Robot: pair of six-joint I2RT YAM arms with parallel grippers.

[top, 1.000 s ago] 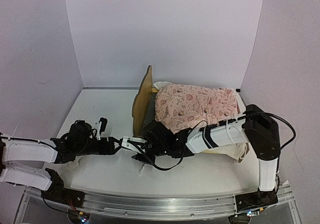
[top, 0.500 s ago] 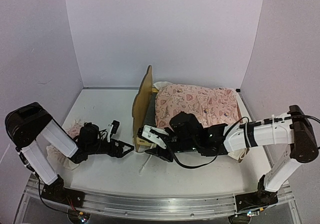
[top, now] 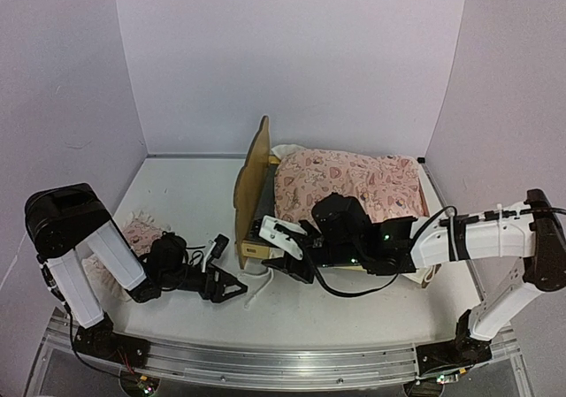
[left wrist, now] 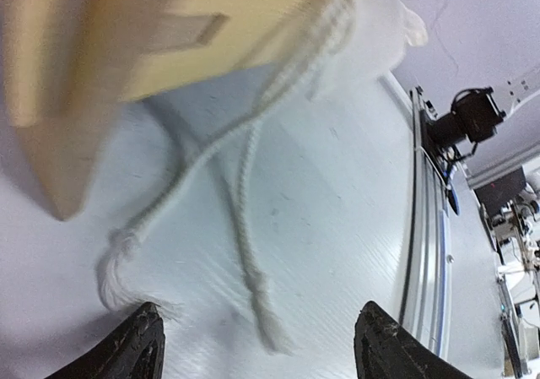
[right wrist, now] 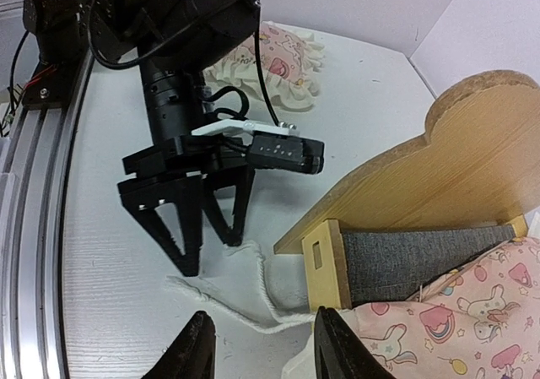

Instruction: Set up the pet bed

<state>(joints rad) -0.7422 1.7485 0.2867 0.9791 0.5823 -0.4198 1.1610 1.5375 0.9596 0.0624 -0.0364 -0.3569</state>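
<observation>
Since the earlier frame the left arm has folded up at the elbow and pushed its left gripper [top: 232, 286] to the right along the tabletop [top: 186, 194], while the right arm has lifted its gripper higher above the tabletop. The pet bed [top: 251, 176] stands in the middle of the tabletop. Its long axis runs left to right in the top view, with the headboard at the left end and the pink blanket [top: 349, 185] lying over it. Its near left corner is just to the right of the left gripper, with a white cord [top: 256, 289] between them. The left gripper lies nearly flat, pointing at this corner, its jaws wide apart and holding nothing. The right gripper [right wrist: 266, 349] hangs over the same corner from the other side and seems the nearer one. Its jaws are about half open, with the cord below them and nothing gripped. The pillow [top: 133, 236] rests behind the left arm.
</observation>
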